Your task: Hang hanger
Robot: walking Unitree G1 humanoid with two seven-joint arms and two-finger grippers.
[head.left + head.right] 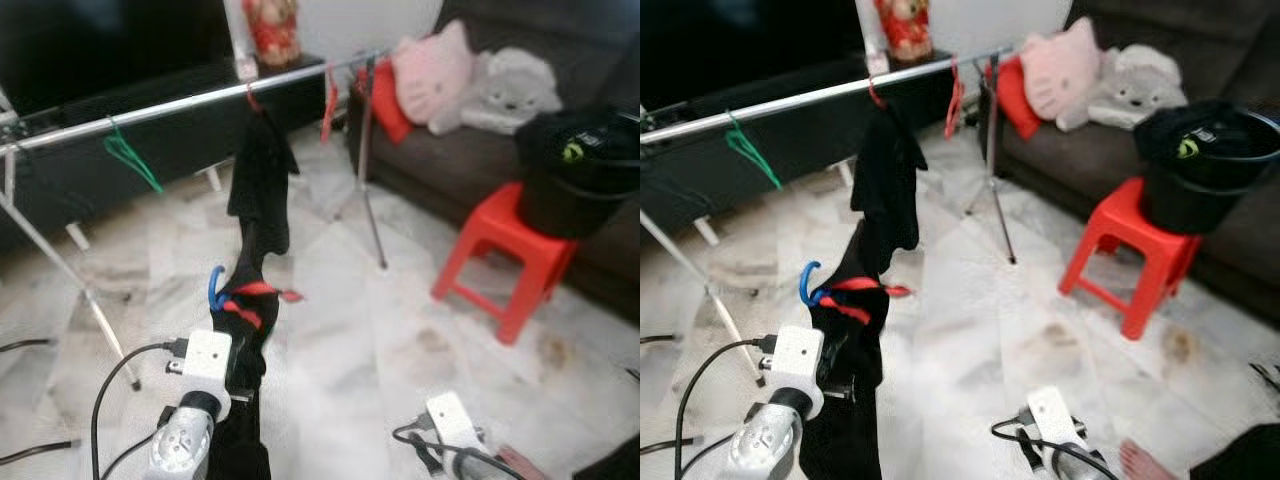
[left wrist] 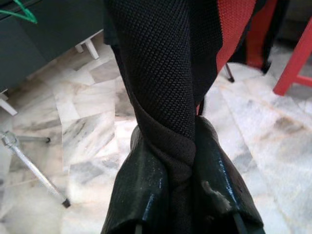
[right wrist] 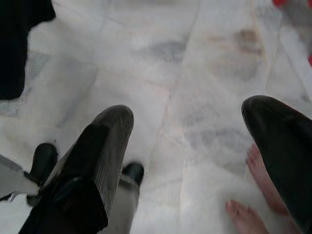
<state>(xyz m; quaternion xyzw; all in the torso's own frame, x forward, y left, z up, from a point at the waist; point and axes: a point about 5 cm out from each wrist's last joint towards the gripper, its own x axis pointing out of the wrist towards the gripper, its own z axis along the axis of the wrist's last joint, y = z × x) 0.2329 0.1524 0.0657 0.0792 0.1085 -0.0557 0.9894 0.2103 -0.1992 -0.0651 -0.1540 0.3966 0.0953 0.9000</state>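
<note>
A: Where is the hanger?

B: The blue plastic hanger hook (image 1: 214, 288) sticks out of a black knitted garment with red trim (image 1: 250, 300), low in front of the long silver clothes rail (image 1: 190, 103) and well below it. The hook touches no rail.

A: And the left gripper (image 2: 178, 161)?

B: Its two black fingers (image 2: 141, 185) are clamped on the twisted black cloth; in the left wrist view the fabric is pinched tight between them. The cloth rises from there toward the hook.

A: Anything already on the rail?

B: A second black garment (image 1: 262, 180) hangs from it on a red hook, a green wire hanger (image 1: 128, 155) sits further to the robot's left, and a red item (image 1: 329, 105) hangs near the far end.

A: The right gripper (image 3: 195, 146)?

B: Low over the pale marble floor (image 1: 340, 300), fingers spread wide apart, holding nothing. A person's bare toes (image 3: 253, 195) lie on the tiles just beneath it.

A: What else is near?

B: A red plastic stool (image 1: 510, 250) carrying a black bucket (image 1: 575, 170), beside a dark sofa (image 1: 440, 165) with a pink cat cushion (image 1: 432, 70)
</note>
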